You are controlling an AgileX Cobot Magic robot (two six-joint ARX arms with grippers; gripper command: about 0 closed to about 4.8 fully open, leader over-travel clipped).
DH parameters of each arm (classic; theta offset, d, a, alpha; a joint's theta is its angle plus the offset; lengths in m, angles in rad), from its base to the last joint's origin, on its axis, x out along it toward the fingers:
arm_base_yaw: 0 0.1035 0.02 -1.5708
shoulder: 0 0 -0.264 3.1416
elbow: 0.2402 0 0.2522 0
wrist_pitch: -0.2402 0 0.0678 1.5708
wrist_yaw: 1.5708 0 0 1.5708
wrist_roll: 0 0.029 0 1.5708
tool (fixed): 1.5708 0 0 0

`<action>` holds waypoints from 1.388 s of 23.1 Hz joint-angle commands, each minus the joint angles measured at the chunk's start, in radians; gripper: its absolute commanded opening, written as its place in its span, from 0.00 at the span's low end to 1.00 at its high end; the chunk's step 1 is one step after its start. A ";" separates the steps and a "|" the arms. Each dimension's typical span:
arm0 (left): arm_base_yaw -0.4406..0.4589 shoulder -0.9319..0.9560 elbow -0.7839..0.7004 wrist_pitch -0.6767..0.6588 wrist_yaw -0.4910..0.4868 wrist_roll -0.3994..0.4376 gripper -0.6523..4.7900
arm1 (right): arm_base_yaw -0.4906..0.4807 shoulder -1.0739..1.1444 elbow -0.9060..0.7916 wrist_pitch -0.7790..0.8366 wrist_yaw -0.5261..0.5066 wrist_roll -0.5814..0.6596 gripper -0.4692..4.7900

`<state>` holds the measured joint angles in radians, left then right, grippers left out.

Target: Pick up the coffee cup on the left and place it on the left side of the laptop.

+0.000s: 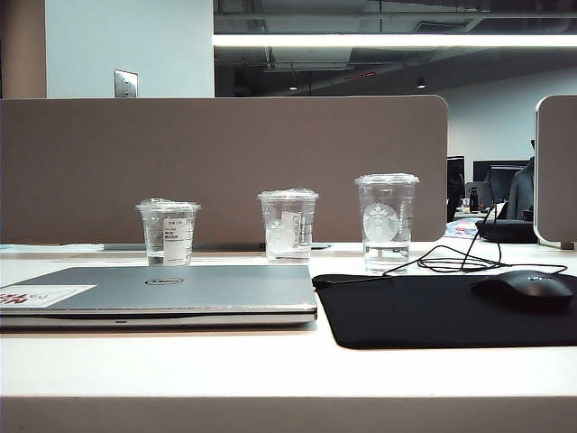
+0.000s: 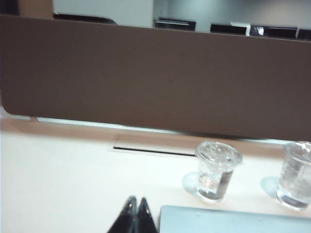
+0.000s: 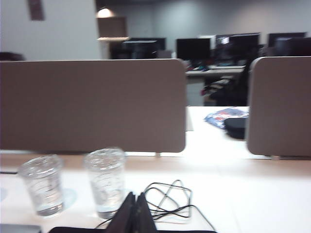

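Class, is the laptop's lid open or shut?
Shut: the laptop lies flat on the desk, lid down, logo and sticker facing up.

Three clear plastic cups are standing in a row on the desk: the shortest coffee cup with a white label, a mid-height cup and the tallest cup with a round logo. One closed laptop is lying in front of them. One black mouse mat is carrying one black mouse, and one tangled black cable is trailing behind it. Two divider panels are standing at the back, the wide one and a second at the right edge.
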<state>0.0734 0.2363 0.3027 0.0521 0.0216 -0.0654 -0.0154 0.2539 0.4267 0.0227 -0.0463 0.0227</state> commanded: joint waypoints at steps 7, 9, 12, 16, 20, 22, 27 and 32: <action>-0.114 0.427 0.217 0.117 0.024 -0.023 0.11 | 0.072 0.247 0.177 0.012 -0.130 0.003 0.08; -0.188 0.512 0.245 0.155 -0.010 -0.021 0.11 | 0.159 0.267 0.177 -0.002 -0.088 0.004 0.08; -0.245 0.609 0.268 0.197 -0.039 -0.021 0.11 | 0.303 0.281 0.177 -0.012 0.058 0.003 0.08; -0.268 0.730 0.291 0.251 -0.051 -0.021 0.11 | 0.509 0.302 0.176 -0.046 0.203 0.003 0.08; -0.269 0.855 0.293 0.357 -0.048 -0.023 0.11 | 0.655 0.325 0.176 -0.047 0.232 0.003 0.08; -0.269 0.918 0.293 0.402 -0.033 -0.029 0.11 | 0.705 0.337 0.176 -0.048 0.232 0.003 0.08; -0.269 1.081 0.294 0.511 0.028 -0.070 0.11 | 0.776 0.374 0.176 -0.048 0.232 0.003 0.08; -0.270 1.236 0.330 0.586 0.079 -0.066 0.35 | 0.782 0.383 0.176 -0.048 0.232 0.003 0.08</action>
<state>-0.1963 1.4494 0.6083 0.6113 0.0841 -0.1318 0.7666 0.6369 0.5953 -0.0433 0.1829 0.0227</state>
